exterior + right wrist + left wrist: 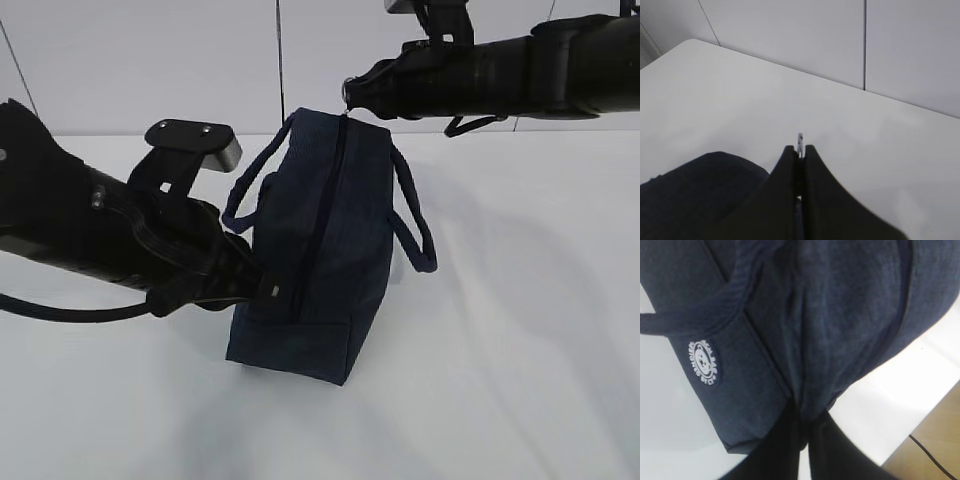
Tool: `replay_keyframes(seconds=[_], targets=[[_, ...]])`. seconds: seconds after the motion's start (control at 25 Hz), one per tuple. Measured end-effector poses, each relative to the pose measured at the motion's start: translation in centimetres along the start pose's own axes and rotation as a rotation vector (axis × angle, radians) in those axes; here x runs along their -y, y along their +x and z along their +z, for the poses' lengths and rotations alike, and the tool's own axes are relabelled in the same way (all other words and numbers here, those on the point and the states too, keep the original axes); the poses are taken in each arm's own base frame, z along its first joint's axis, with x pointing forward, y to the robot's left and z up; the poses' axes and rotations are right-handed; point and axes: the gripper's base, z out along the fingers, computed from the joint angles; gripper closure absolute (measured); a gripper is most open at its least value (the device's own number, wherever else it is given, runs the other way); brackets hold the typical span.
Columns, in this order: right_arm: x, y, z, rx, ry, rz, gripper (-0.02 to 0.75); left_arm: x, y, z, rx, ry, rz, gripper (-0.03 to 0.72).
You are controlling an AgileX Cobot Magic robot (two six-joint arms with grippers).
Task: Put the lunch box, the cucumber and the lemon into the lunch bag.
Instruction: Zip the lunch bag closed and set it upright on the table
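Note:
The navy lunch bag [320, 240] stands on the white table, its end toward the camera, with its black zipper [325, 200] showing as a narrow dark line along the top. My left gripper [262, 285] is shut on a fold of the bag's fabric at the near lower end; the left wrist view shows the gripper [804, 440] pinching the cloth beside the round white logo [704, 362]. My right gripper [350, 92] is shut at the bag's far top end on the metal ring pull [800, 138]. The lunch box, the cucumber and the lemon are out of view.
Two loop handles [415, 215] hang off the bag's sides. The white table [520, 330] runs to a pale panelled wall behind. In the left wrist view the table edge gives way to a wooden floor with a cable [932, 457].

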Motion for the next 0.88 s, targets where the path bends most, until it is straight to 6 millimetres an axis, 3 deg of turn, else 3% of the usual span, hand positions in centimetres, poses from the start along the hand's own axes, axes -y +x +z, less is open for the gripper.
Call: replay_keyframes(seconds=[0.16,0.64,0.76,0.88], targets=[[0.81,0.62,0.9,-0.01,0.012,0.013,0.731,0.02,0.05,0.0,-0.006,0.002,0.0,0.695],[0.83,0.55,0.95,0.0,-0.013,0.028,0.731,0.03,0.07,0.0,-0.008,0.003,-0.001,0.689],[0.76,0.53,0.95,0.001,-0.021,0.033,0.731,0.05,0.12,0.0,-0.013,0.006,-0.003,0.608],[0.77,0.5,0.91,0.004,-0.029,0.036,0.731,0.2,0.25,0.01,-0.026,0.014,-0.009,0.424]])
